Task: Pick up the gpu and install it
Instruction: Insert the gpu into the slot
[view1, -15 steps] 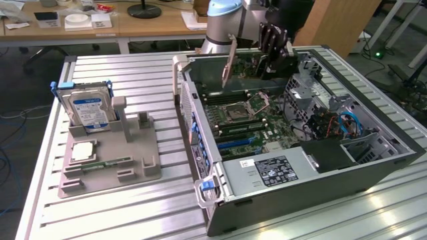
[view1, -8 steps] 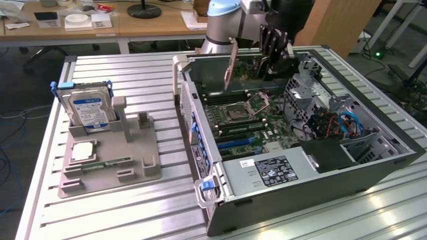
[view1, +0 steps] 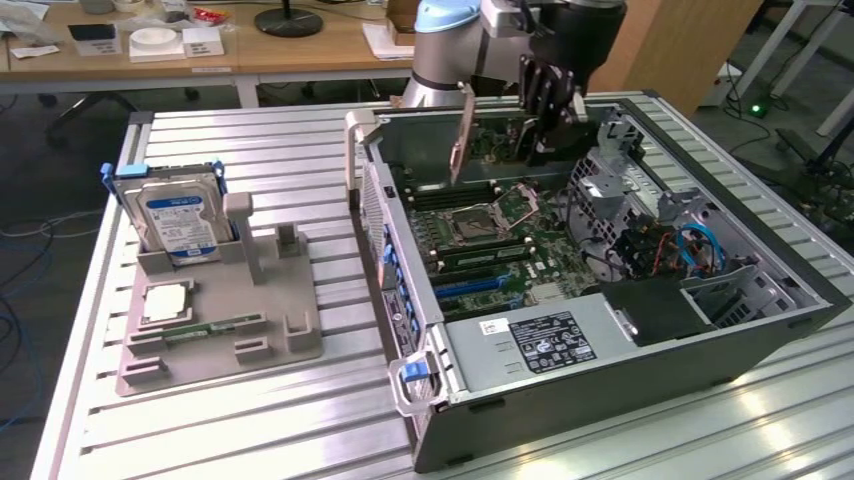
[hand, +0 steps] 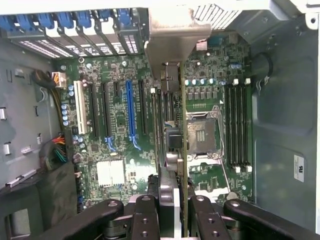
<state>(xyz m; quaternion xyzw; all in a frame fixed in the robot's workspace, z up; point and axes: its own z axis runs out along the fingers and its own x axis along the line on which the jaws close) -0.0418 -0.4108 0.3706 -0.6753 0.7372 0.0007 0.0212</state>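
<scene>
One gpu (view1: 463, 135), one hard drive (view1: 174, 215)

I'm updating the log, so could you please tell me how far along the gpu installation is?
Pickup looks done: the gripper is shut on the gpu, which is off the grey holder and held upright over the open computer case. In hand: the card hangs above the motherboard. Left: seating it, since the blue slot and its neighbours appear empty.

The arm (view1: 441, 65) is silvery grey with a pale blue joint cap (view1: 447, 15). Its black tool (hand: 175, 205) has jointed linkage bars (hand: 97, 212) studded with round pivot pins (hand: 146, 199).
</scene>
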